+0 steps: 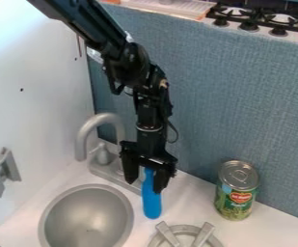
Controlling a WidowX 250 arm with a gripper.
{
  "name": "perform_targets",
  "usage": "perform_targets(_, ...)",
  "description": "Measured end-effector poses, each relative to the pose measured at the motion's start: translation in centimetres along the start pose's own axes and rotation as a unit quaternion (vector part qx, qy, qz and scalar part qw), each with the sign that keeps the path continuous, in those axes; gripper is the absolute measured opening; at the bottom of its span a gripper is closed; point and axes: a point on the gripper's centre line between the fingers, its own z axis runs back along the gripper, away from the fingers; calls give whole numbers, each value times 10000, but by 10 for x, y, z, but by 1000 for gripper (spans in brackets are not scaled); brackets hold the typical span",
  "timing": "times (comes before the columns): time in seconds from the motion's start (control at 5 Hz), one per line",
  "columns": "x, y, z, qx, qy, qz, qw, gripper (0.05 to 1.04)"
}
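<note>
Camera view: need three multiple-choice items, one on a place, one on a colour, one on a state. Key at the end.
1. Where is the can?
A) In the sink
B) On the counter, right of the claw in the view
C) On the stove

2. What colour is the slim object at the claw?
A) Red
B) Green
C) Blue

3. How is the can placed?
A) Upright
B) On its side
C) Upside down in the sink

Key:
1 B: counter surrounds its base.
2 C: its visible length is blue.
3 A: lid faces up, label wraps the side.
</note>
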Motion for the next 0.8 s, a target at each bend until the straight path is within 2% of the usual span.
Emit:
perform_targets(0.2,-7,0,27,73,-365,102,9993,1001)
perform_targets(0.4,-42,-14,66,298,-868,114,9957,1001)
perform_targets(0.6,-74,-36,82,231,-1167,-7,9929,1001)
perform_targets(0.8,-85,-76,81,188,-1247,-382,9913,1001)
